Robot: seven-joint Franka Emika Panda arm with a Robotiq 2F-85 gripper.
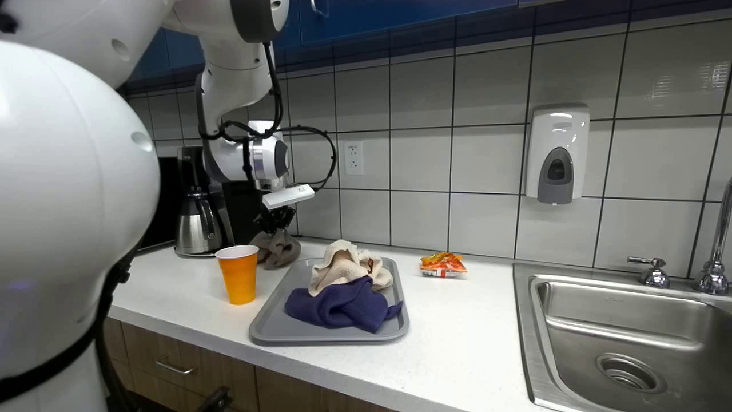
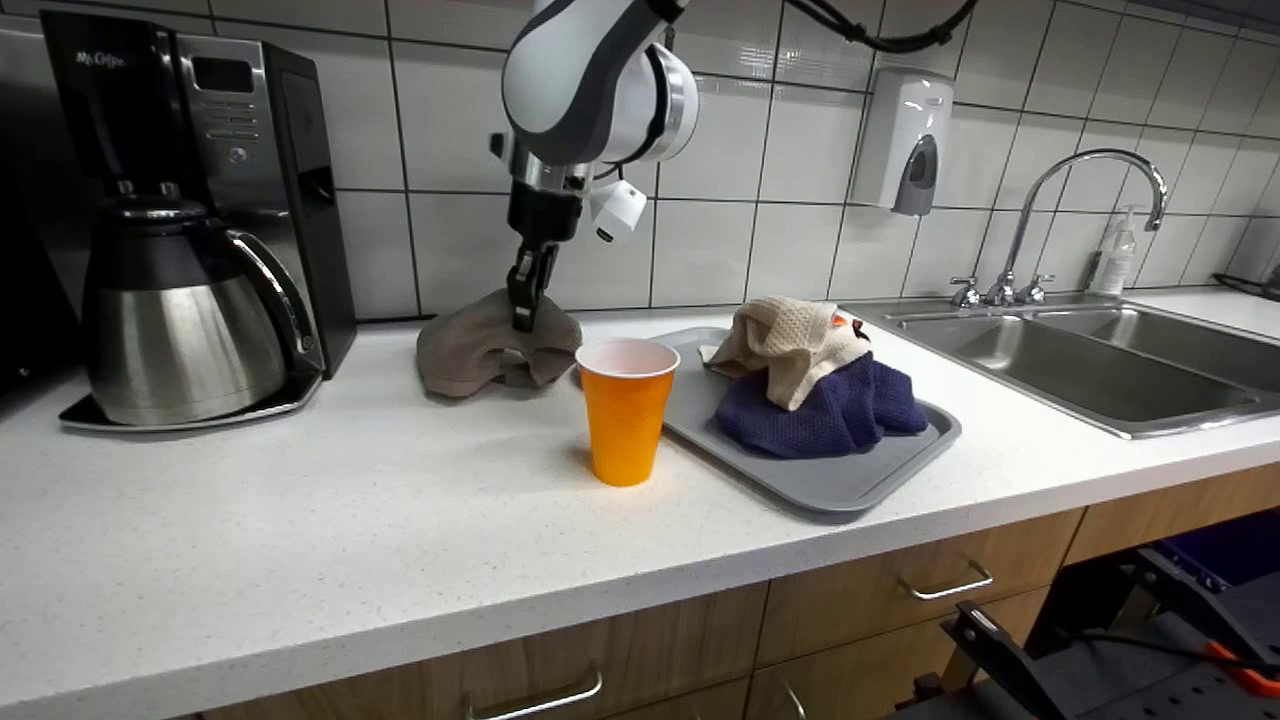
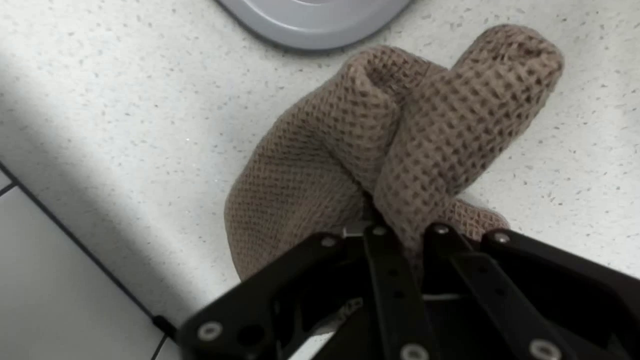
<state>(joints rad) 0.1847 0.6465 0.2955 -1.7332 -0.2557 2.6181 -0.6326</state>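
Note:
My gripper [image 2: 523, 310] points down and is shut on a brown waffle-weave cloth [image 2: 465, 350]. In the wrist view a fold of the cloth [image 3: 310, 170] is pinched between the fingers [image 3: 407, 245]. The bunched cloth appears to rest on the white counter. An orange cup [image 2: 625, 425] stands upright beside it, nearer the counter's front edge. A grey tray [image 2: 850, 495] lies next to the cup. On the tray are a dark blue cloth [image 1: 337, 306] and a beige cloth [image 1: 340, 269] leaning on it. A small orange-red thing shows at the beige cloth, partly hidden.
A coffee maker [image 2: 290, 150] with a steel carafe [image 2: 185, 340] stands close to the brown cloth. An orange snack bag [image 1: 443, 265] lies by the tiled wall. A steel sink [image 1: 623, 343] is beyond the tray. A soap dispenser [image 1: 557, 154] hangs on the wall.

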